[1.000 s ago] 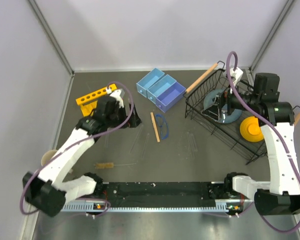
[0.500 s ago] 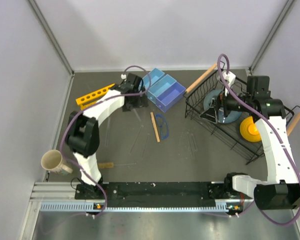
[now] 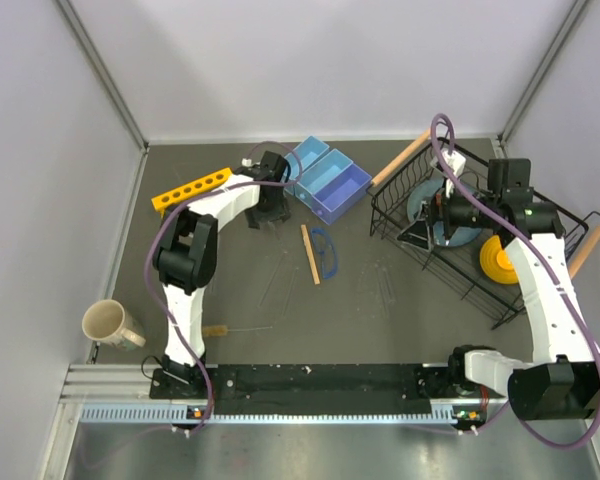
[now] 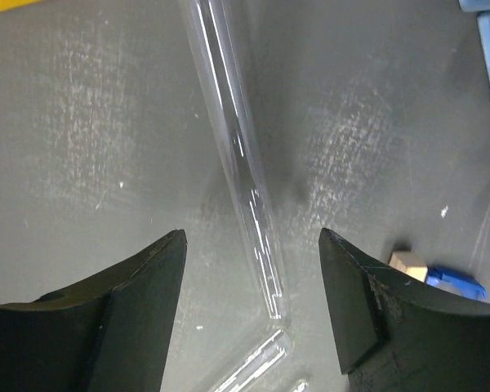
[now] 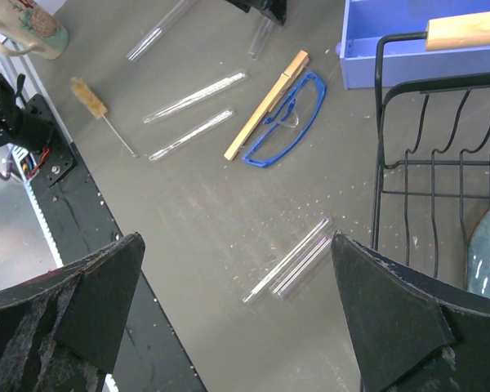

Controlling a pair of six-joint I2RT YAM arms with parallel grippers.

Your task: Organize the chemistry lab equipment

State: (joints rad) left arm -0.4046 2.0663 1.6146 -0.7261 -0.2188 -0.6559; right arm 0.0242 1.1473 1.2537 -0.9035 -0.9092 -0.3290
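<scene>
Left wrist view shows the left claw [image 4: 251, 241] released, its jaws spread wide just above the tabletop [image 4: 90, 122], with one clear glass tube [image 4: 241, 163] lying unheld between them. The right claw [image 5: 233, 245] is spread too and grasps nothing, hanging over the edge of the black wire basket [image 5: 378, 163]. On the tabletop the wooden stick [image 5: 265, 106] lies just beside the blue safety glasses [image 5: 282, 122]. A pair of tubes [image 5: 290, 260] lies nearer the basket. The bristle brush [image 5: 94, 102] lies well apart, near the mug [image 5: 20, 24].
</scene>
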